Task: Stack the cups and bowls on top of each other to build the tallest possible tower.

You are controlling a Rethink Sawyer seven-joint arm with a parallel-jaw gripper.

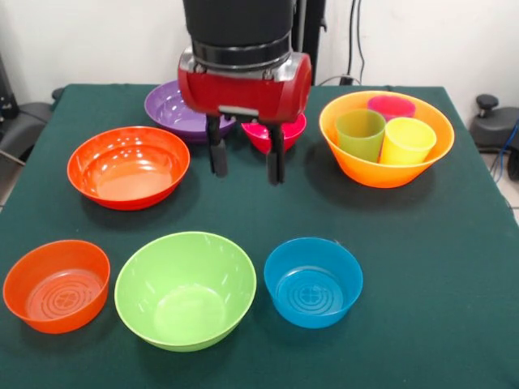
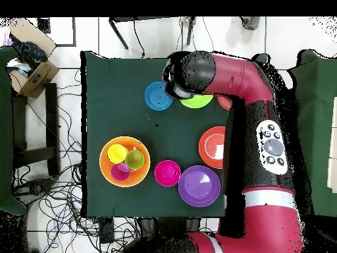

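My gripper [image 1: 247, 166] hangs open and empty above the table's near edge, in front of the small pink bowl [image 1: 290, 134] and the purple bowl [image 1: 166, 109]. The big orange bowl [image 1: 381, 172] at the far right holds the green cup [image 1: 361, 134], the yellow cup [image 1: 407, 139] and a purple-pink cup [image 1: 391, 105], all upright. The wide red-orange bowl [image 1: 128, 166] stands at the left. Along the near edge stand the small orange bowl [image 1: 57, 285], the big lime green bowl [image 1: 185, 289] and the small blue bowl [image 1: 313, 281]. No bowl sits on another.
In the overhead view the arm [image 2: 257, 132] lies over one side of the table and covers part of the lime green bowl [image 2: 197, 103] and the small orange bowl [image 2: 224, 102]. A cardboard box [image 2: 33, 72] and cables lie on the floor beside the table.
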